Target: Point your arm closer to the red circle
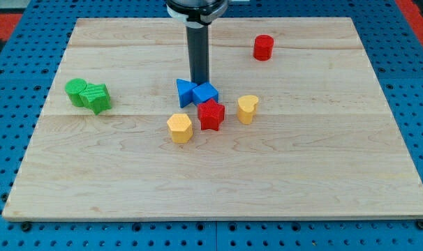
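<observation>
While my tip (199,81) rests at the top edge of the two blue blocks (195,93) mid-board, the red circle (263,47) stands well apart toward the view's upper right. I end in a bare rod (no jaws to open or close). A red star (211,115) sits just below the blues.
</observation>
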Tool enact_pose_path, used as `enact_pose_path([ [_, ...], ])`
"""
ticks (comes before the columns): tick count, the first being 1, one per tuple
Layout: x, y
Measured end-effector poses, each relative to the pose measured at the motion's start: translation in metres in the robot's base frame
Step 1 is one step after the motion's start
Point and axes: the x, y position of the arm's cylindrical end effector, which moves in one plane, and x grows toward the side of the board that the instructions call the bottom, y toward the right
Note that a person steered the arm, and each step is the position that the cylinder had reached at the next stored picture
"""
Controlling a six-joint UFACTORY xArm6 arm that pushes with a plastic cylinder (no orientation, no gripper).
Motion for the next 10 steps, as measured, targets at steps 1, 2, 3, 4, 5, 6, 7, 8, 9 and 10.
enact_pose_path([
  [1,-0.011,0.039],
  [2,-0.012,0.062],
  [3,-0.012,0.085],
  [4,-0.012,0.098],
  [5,-0.012,0.109],
  [6,-0.012,0.122],
  [7,-0.003,0.143],
  [8,-0.003,0.167],
  [9,-0.003,0.185],
  [10,-0.003,0.195],
])
